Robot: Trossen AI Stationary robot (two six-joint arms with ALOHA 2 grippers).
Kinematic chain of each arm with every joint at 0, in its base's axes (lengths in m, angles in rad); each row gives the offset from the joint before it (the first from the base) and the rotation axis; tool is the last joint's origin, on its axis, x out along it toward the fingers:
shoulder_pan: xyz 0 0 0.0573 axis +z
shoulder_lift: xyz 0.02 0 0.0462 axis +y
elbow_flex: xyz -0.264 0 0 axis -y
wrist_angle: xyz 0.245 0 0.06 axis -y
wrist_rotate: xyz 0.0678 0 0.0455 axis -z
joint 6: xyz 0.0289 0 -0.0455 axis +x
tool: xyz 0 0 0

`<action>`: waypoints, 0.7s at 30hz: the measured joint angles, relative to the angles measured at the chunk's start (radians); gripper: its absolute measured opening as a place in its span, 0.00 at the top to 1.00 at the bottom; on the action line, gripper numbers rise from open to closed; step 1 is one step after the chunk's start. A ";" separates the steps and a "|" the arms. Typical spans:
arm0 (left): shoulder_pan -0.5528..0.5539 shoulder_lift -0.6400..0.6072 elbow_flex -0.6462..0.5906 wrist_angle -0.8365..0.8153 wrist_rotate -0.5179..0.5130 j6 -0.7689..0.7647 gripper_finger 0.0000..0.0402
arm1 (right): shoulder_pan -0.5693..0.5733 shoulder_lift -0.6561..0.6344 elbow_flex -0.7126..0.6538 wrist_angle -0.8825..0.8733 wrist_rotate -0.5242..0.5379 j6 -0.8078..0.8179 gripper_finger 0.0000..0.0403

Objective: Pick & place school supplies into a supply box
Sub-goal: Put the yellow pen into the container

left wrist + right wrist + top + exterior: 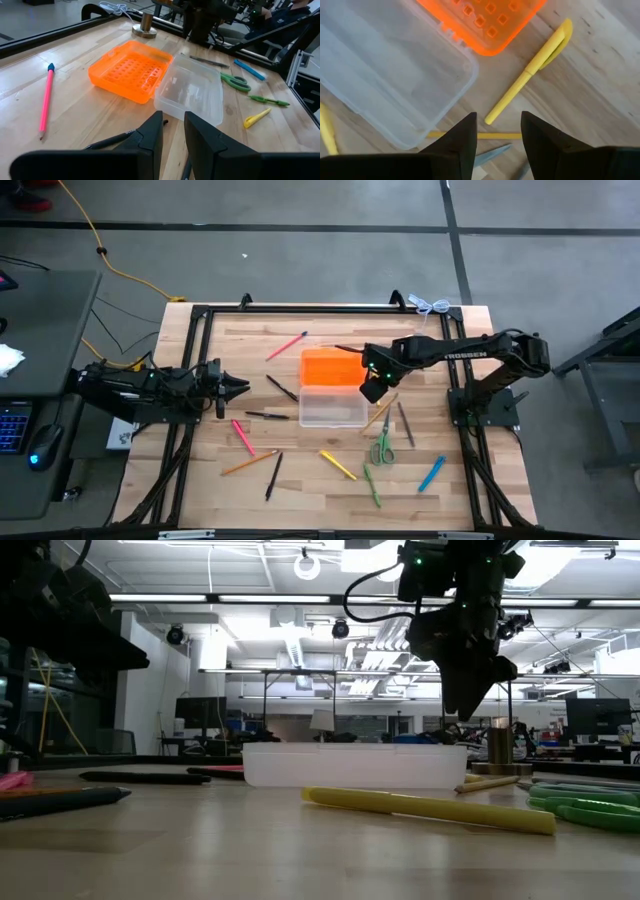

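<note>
The supply box (pixel 332 408) is a clear tray with its orange lid (pixel 329 367) swung open on the far side; it looks empty in the left wrist view (pixel 192 95). School supplies lie scattered on the table around it. My right gripper (pixel 498 134) hangs open, pointing down, above the box's right end, over a yellow pen (pixel 529 74) and a thin yellow pencil (pixel 470 135); it shows above the table in the low view (pixel 468 705). My left gripper (pixel 173 135) waits at the table's left, level and open, with nothing between its fingers.
Near the box lie a pink pencil (pixel 287 345), black pens (pixel 268 416), a pink marker (pixel 242 436), an orange pencil (pixel 249 463), a yellow pen (pixel 338 465), green scissors (pixel 383 446), a green pen (pixel 372 485) and a blue pen (pixel 432 473). A metal bell (pixel 146 25) stands at the far edge.
</note>
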 joint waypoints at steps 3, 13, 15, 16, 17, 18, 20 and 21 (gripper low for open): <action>0.000 0.000 0.000 0.002 0.000 0.000 0.72 | 0.000 0.000 0.000 0.000 0.005 0.000 0.67; 0.000 0.000 -0.001 0.006 0.000 0.000 0.72 | 0.000 0.000 -0.054 0.017 -0.020 -0.014 0.67; 0.000 0.000 -0.001 0.006 0.000 0.000 0.72 | 0.000 0.000 -0.064 0.032 -0.025 -0.015 0.67; 0.000 0.000 -0.001 0.006 0.000 0.000 0.72 | 0.000 0.000 -0.064 0.036 -0.026 -0.017 0.67; 0.000 0.000 -0.001 0.006 0.000 0.000 0.72 | 0.000 0.000 -0.064 0.045 -0.026 -0.023 0.67; 0.000 0.000 -0.001 0.006 0.000 0.000 0.72 | 0.000 0.000 -0.064 0.056 -0.026 -0.026 0.66; 0.000 0.000 -0.001 0.006 0.000 0.000 0.72 | -0.001 0.000 -0.064 0.071 -0.021 -0.022 0.63; 0.000 0.000 -0.001 0.006 0.000 0.000 0.72 | -0.003 0.000 -0.064 0.072 -0.015 -0.013 0.62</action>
